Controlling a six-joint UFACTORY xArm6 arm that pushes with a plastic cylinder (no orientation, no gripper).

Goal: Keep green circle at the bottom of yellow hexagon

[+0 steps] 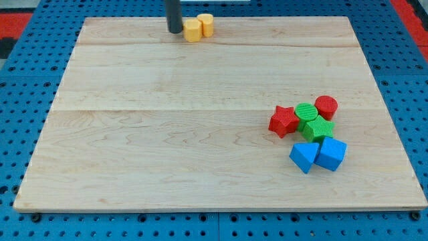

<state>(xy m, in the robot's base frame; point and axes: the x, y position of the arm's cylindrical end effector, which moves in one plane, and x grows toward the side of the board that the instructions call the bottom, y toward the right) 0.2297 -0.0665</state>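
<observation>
The green circle (307, 111) lies in a cluster at the view's right, touching a red star (283, 121), a red circle (326, 106) and a green star-like block (318, 128). The yellow hexagon (192, 30) sits at the view's top near the board's far edge, with a second yellow block (206, 24) touching its right side. My tip (174, 30) rests just left of the yellow hexagon, touching or nearly touching it. The green circle is far below and to the right of the hexagon.
Two blue blocks, a triangle-like one (304, 157) and a cube-like one (331, 154), lie just below the green star-like block. The wooden board (167, 134) sits on a blue pegboard surface.
</observation>
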